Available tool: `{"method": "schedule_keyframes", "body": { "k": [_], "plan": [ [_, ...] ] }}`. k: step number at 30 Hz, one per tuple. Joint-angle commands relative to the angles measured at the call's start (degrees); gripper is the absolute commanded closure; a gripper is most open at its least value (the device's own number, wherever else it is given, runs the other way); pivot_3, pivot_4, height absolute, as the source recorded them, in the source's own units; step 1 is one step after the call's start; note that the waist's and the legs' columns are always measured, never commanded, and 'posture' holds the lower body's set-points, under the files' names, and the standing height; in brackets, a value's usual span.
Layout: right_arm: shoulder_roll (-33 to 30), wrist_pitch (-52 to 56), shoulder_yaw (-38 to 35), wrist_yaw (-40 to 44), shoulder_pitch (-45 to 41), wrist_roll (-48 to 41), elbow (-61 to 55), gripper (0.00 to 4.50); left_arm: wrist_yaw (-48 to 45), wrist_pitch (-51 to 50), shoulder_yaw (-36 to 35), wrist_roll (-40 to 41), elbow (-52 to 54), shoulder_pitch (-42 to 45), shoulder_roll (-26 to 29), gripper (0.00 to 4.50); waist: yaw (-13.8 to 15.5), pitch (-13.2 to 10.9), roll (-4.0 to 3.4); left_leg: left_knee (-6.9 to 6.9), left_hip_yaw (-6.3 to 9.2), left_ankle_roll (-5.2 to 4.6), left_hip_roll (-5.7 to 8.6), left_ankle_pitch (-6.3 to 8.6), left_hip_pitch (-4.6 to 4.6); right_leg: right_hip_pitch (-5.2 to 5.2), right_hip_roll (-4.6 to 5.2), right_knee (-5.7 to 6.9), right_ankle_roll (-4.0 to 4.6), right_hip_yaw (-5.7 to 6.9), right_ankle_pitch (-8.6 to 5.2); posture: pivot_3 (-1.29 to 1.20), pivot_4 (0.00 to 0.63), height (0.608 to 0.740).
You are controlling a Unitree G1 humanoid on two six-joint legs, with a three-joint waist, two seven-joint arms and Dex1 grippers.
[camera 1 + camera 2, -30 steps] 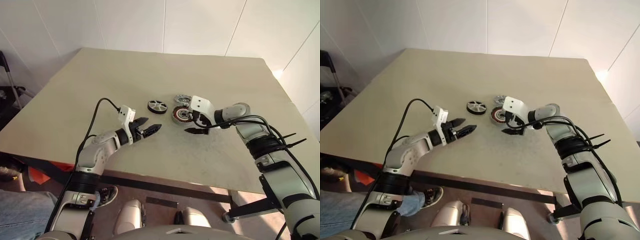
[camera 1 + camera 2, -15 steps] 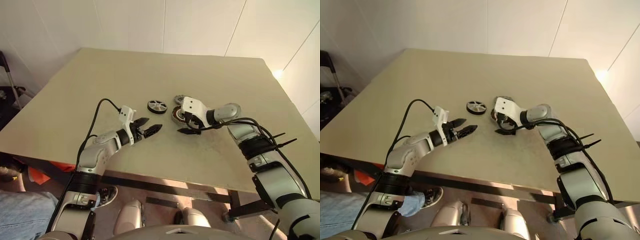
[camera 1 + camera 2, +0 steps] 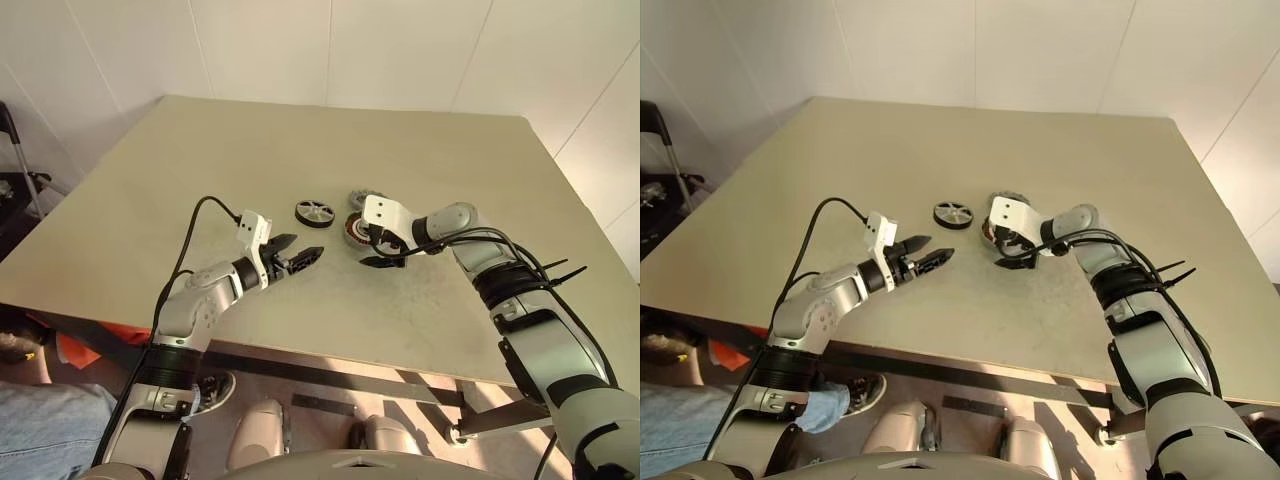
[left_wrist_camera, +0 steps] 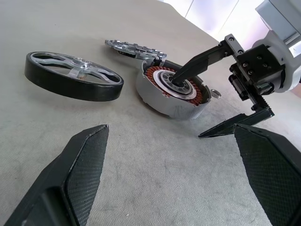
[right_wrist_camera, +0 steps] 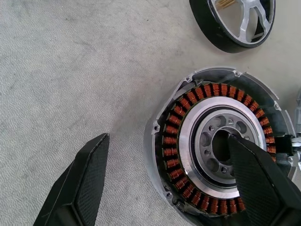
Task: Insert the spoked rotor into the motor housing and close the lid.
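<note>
The motor housing (image 3: 356,229), a silver ring with coppery windings, lies flat at mid-table. My right gripper (image 3: 371,250) is open and straddles its near rim (image 5: 155,141): one fingertip (image 4: 178,79) sits at the hub's centre hole, the other (image 4: 221,130) rests low beside the housing's outer wall. The spoked rotor (image 3: 314,213), black with silver spokes, lies flat just left of the housing (image 4: 171,92). Behind the housing, the perforated silver lid (image 3: 365,198) lies with its edge tucked against it. My left gripper (image 3: 305,255) hovers open, level, a hand's width short of the rotor (image 4: 70,75), holding nothing.
The beige table (image 3: 250,150) runs wide around the parts, with its front edge close below my arms. A black cable (image 3: 200,215) loops over my left forearm. A person's shoe (image 3: 215,388) and jeans show under the table's front left.
My right forearm has swung a little to the left, and its gripper stays at the housing. The left arm and all three parts are unmoved.
</note>
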State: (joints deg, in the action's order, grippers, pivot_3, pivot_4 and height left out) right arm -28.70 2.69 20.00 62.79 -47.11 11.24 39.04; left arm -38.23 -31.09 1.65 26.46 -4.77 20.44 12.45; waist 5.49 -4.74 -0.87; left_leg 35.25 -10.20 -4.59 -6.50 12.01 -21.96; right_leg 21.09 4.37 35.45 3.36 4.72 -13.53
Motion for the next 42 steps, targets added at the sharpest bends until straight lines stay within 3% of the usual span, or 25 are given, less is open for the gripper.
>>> {"method": "schedule_keyframes", "body": {
  "k": [1, 4, 9, 13, 16, 24, 28, 37, 42],
  "plan": [
    [-0.6, -1.0, 0.3, 1.1, -1.7, 0.6, -0.3, 0.03, 0.0, 0.7, -0.4, 0.1, 1.7, 0.8, -0.1, 0.00, 0.0, 0.0, 0.00, 0.00, 0.00, 0.00, 0.00, 0.00, 0.00, 0.00, 0.00, 0.00, 0.00, 0.00, 0.00, 0.00, 0.000, 0.740],
    [-0.8, -1.0, 0.3, 1.5, -2.0, 1.0, -0.1, 0.61, 0.0, 0.7, -0.5, 0.0, 1.6, 0.8, 0.0, 0.00, 0.0, 0.0, 0.00, 0.00, 0.00, 0.01, 0.00, 0.00, 0.01, 0.00, 0.00, 0.01, 0.00, 0.00, 0.00, 0.00, 0.000, 0.740],
    [-0.7, -1.0, 0.2, 1.2, -2.1, 1.8, -0.1, 2.34, 0.3, 0.6, -0.7, 0.0, 1.6, 0.9, 0.1, 0.00, 0.0, 0.0, 0.01, 0.00, 0.00, -0.01, 0.00, 0.01, 0.00, 0.00, 0.00, 0.00, 0.00, 0.00, 0.00, 0.00, 0.000, 0.740],
    [-0.5, -1.3, -0.1, 1.1, -2.1, 1.7, 0.3, 2.34, 0.3, 0.1, -1.2, 0.7, 2.2, 1.3, 0.1, 0.00, 0.0, 0.0, 0.04, 0.00, 0.00, 0.03, -0.01, -0.01, 0.06, -0.03, 0.00, 0.03, 0.00, 0.00, 0.00, 0.00, 0.000, 0.740],
    [-0.4, -1.1, -0.2, 0.7, -2.2, 1.8, 0.4, 2.68, 0.4, 0.1, -1.3, 0.6, 2.1, 1.4, 0.3, 0.00, 0.0, 0.0, 0.05, 0.00, 0.00, 0.05, -0.01, -0.03, 0.13, -0.07, 0.00, 0.07, 0.01, 0.00, 0.00, 0.00, 0.000, 0.740],
    [-1.9, 0.5, -1.4, 0.7, -0.4, 1.1, -3.1, 2.68, 0.4, 0.3, -0.8, 0.2, 1.8, 1.3, 0.2, 0.00, 0.0, 0.0, 0.05, 0.01, 0.00, 0.06, -0.01, -0.03, 0.20, -0.13, 0.00, 0.09, 0.01, -0.02, 0.00, 0.00, 0.000, 0.740],
    [-4.1, 3.2, -2.6, 2.1, 1.8, -0.3, -9.4, 2.68, 0.3, 0.3, -0.5, 0.1, 1.6, 1.3, 0.0, 0.00, 0.2, 0.0, 0.05, 0.01, 0.00, 0.05, -0.01, -0.02, 0.14, -0.10, 0.00, 0.08, 0.01, -0.02, 0.00, 0.00, 0.000, 0.740],
    [-11.1, 14.9, -5.2, 6.2, 12.9, -5.7, -34.9, 2.68, 0.2, 0.2, 0.1, 0.0, 1.5, 0.7, -0.5, 0.00, 0.3, 0.0, 0.06, -0.02, 0.00, -0.06, -0.01, 0.01, -0.09, 0.08, 0.00, -0.03, 0.00, -0.02, -0.01, 0.00, 0.000, 0.740],
    [-11.7, 21.3, -5.6, 5.6, 16.5, -7.9, -44.8, 2.68, 0.1, 0.1, 0.2, -0.1, 1.3, 0.8, -0.6, 0.00, 0.0, 0.0, 0.05, -0.03, 0.00, 0.01, -0.02, 0.00, 0.00, 0.04, 0.00, -0.03, -0.01, -0.02, -0.01, 0.00, 0.000, 0.740]
  ]
}}
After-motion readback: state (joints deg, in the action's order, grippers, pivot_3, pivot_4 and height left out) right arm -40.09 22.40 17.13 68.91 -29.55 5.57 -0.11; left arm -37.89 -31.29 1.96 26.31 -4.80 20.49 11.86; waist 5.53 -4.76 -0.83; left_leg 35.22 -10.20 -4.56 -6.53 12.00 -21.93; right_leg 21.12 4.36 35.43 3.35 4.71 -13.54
